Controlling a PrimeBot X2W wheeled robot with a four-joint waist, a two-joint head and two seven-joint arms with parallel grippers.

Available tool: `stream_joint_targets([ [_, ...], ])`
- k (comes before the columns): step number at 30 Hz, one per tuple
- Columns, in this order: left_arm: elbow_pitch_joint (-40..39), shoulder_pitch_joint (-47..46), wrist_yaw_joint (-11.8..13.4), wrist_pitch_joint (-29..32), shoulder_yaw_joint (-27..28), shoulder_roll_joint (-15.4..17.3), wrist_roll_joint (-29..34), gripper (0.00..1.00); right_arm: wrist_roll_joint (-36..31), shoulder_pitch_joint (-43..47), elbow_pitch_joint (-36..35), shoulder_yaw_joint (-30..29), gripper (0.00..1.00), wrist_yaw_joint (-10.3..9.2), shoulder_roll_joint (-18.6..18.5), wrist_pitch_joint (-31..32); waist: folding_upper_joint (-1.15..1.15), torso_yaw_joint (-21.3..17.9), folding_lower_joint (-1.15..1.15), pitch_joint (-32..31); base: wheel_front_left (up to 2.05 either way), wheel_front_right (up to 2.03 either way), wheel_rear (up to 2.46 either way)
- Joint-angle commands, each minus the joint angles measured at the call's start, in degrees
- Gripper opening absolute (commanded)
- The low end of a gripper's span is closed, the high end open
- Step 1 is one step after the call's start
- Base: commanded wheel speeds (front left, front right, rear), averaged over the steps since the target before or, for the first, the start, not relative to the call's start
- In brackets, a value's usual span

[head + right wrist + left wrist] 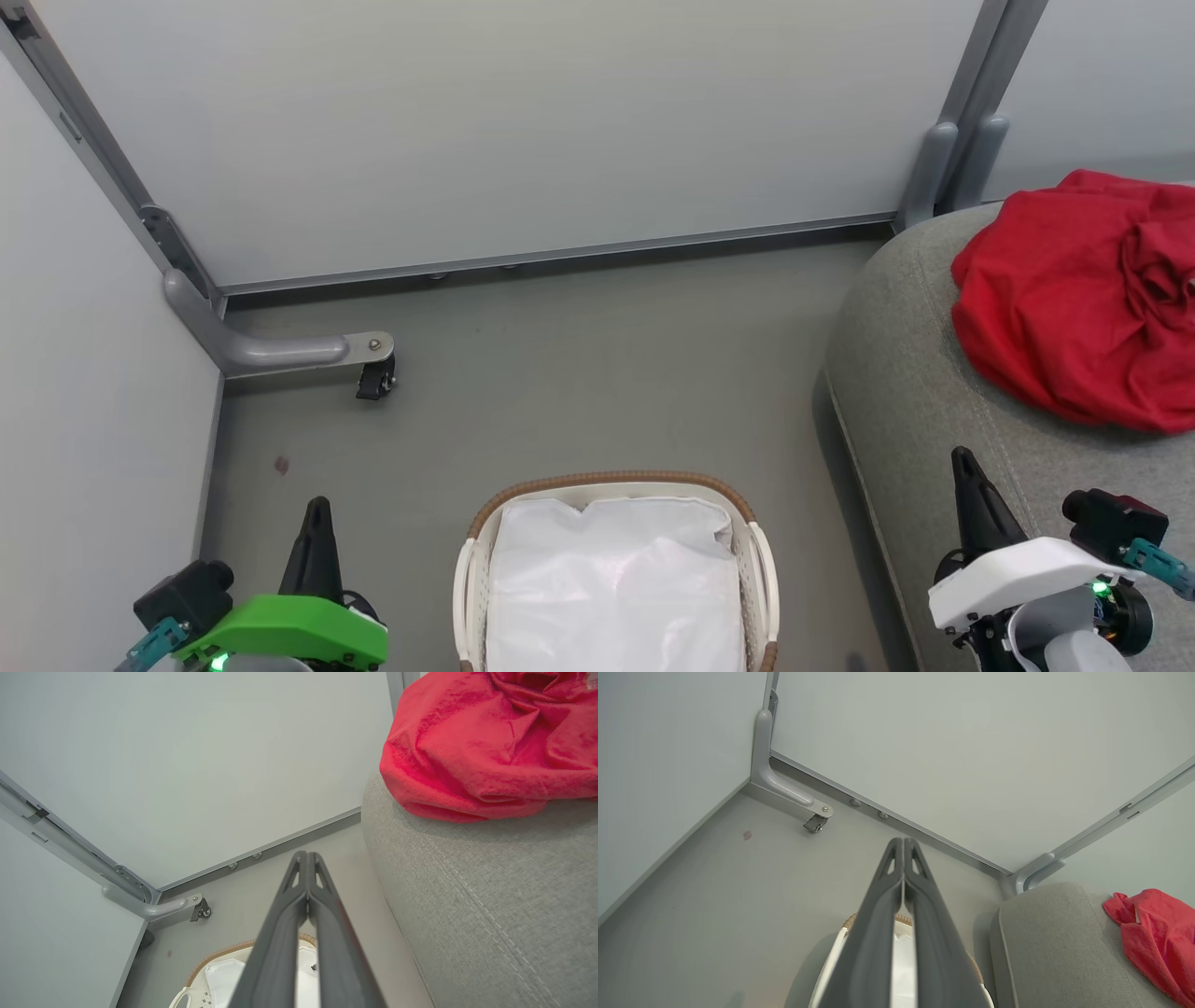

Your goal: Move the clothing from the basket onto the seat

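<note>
Red clothing lies crumpled on the grey seat at the right; it also shows in the left wrist view and the right wrist view. The white lattice basket with a brown rim stands on the floor at the bottom centre, and inside it I see its white liner. My left gripper is shut with nothing in it, left of the basket. My right gripper is shut and holds nothing, over the seat's front edge. Both pairs of fingertips meet in the wrist views.
Pale partition walls close off the back and left. A grey foot with a black caster juts onto the floor at the back left corner. Bare grey floor lies between the wall, basket and seat.
</note>
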Motion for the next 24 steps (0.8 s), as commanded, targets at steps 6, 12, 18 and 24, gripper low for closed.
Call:
stream_joint_targets([
  [6,-1.6,-1.6,-0.4,1.7,1.4,0.1,-5.9,0.00,7.3,-1.0,-1.4,-0.5,0.00,-0.02,-0.4,1.7,0.00,-0.1,0.00,-0.1,0.00,0.00,0.00],
  [12,-2.1,-1.8,-0.5,3.0,2.2,0.1,-10.2,0.00,12.6,-1.1,-1.7,-0.8,0.00,-0.02,-0.5,3.0,0.00,-0.2,0.00,-0.2,0.00,0.00,0.00],
  [18,-2.5,-2.1,-0.7,4.2,2.9,0.2,-14.2,0.00,17.5,-1.2,-2.0,-1.1,0.00,-0.02,-0.5,4.2,0.00,-0.3,0.00,-0.2,0.00,0.00,0.00],
  [24,-3.0,-2.3,-0.8,5.4,3.6,0.2,-18.0,0.00,22.1,-1.3,-2.2,-1.3,0.00,-0.02,-0.6,5.4,0.00,-0.4,0.00,-0.3,0.00,0.00,0.00],
])
